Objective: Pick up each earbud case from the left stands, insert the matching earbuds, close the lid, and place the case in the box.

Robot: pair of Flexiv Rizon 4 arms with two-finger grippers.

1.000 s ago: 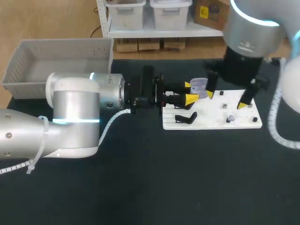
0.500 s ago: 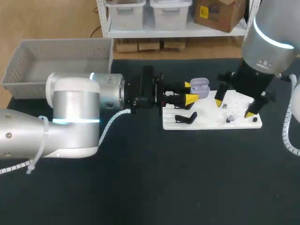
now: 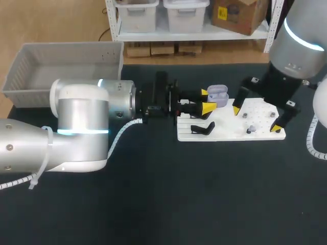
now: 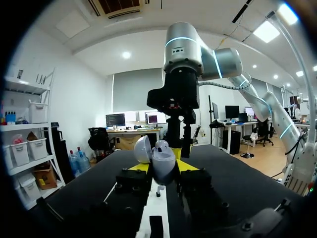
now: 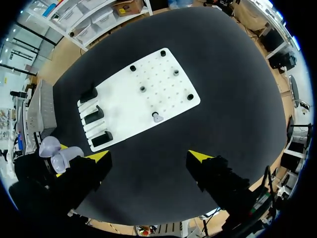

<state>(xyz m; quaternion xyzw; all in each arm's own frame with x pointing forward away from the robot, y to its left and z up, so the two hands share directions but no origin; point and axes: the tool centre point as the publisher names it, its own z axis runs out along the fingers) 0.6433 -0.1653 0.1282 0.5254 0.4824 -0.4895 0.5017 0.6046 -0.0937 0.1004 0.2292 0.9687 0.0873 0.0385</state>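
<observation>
The black table (image 3: 204,194) takes up nearly everything below me, matte and dark from edge to edge. My 2 arms come next in size. The silver left arm (image 3: 82,127) lies low across the table from the left, and the silver right arm (image 3: 301,35) comes down from the far right corner.

1 grey plastic box (image 3: 66,48) with slotted walls sits at the table's far left corner, well apart from both claws. 1 flat white board (image 3: 230,131) dotted with holes lies right of the middle. The right wrist view shows 3 black stands (image 5: 94,115) in a row along the board's left end.

My left claw (image 3: 208,100) is clenched on the 1 lavender earbud case (image 3: 217,94), a yellow tip pressing it from each side. The case hangs over the stand end of the board near its far edge, with its lid tipped open.

My right claw (image 3: 256,118) is released, its 2 yellow tips spread wide above the right part of the board with nothing between them.

Smallest of all, the right wrist view shows 5 dark round pegs (image 5: 142,89) scattered over the holed part of the board. 1 pale earbud (image 5: 157,117) rests near the board's edge.
</observation>
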